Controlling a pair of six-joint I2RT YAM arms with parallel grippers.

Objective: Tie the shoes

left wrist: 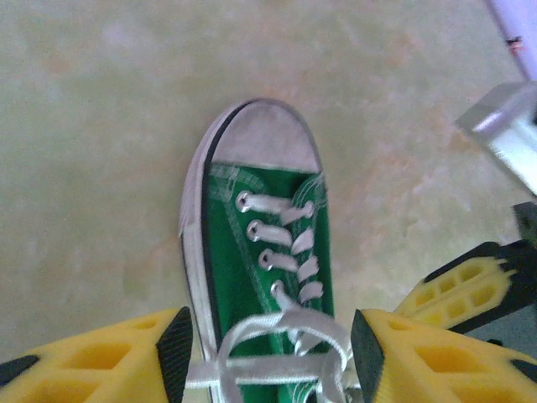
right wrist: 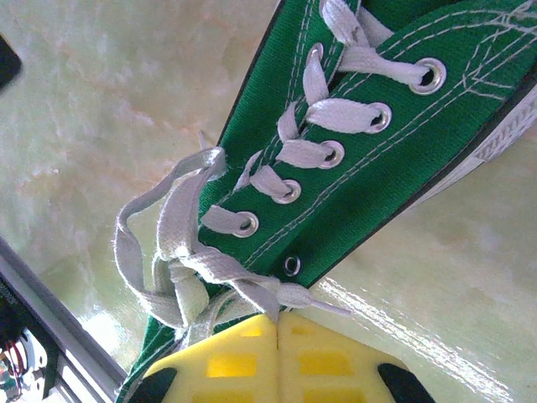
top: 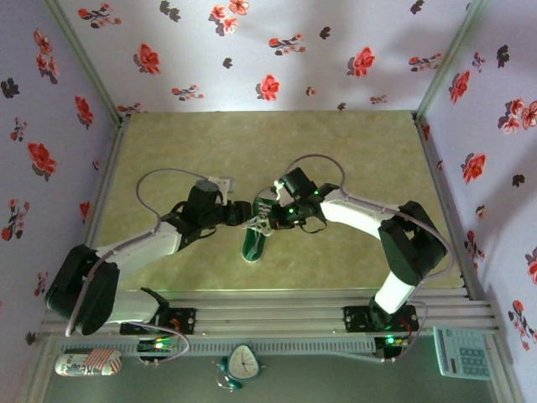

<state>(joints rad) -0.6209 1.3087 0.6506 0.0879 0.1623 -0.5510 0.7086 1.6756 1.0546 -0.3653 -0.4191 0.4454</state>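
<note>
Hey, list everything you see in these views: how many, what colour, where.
sneaker: one, dark green, white toe cap, mid-table
laces: one set, white, looped loosely at the ankle end
table: one, pale green, under the sneaker
walls: three, pale with red flowers, around the table
can: one, red and white, near left corner
clock: one, teal, near edge
calculator: one, pale teal, near right corner
arms: two, white and black, from the near edge
left pincer: one, yellow, open, straddling the sneaker
right pincer: one, yellow, shut, beside the laces
</note>
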